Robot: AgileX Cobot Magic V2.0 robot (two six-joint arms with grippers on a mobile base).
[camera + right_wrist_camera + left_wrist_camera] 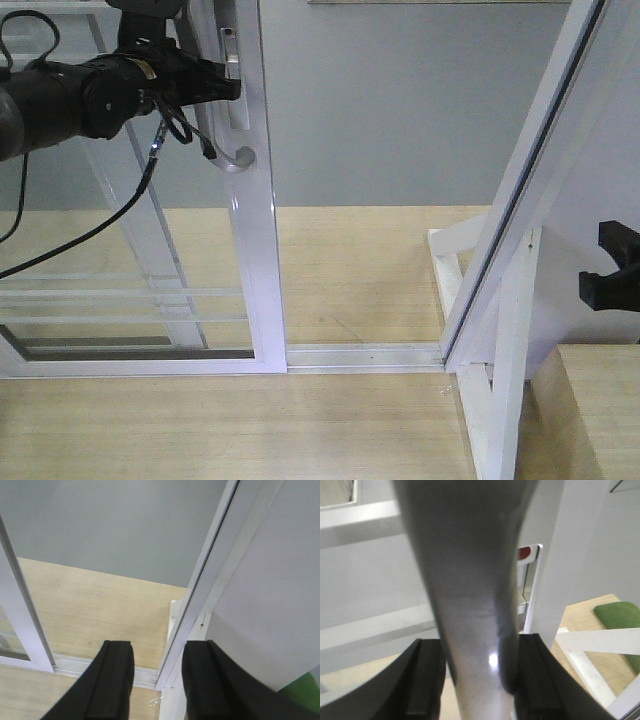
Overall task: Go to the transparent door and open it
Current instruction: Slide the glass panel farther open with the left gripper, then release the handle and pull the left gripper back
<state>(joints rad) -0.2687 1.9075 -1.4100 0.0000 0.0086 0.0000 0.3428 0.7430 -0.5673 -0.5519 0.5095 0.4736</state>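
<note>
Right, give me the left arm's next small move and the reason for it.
Probably draw the pull handle a little toward the robot's left, sliding the transparent door along its floor track. The left gripper has its fingers on both sides of the handle, seemingly clamped, and the door stands only partly clear of the white frame on the right.
</note>
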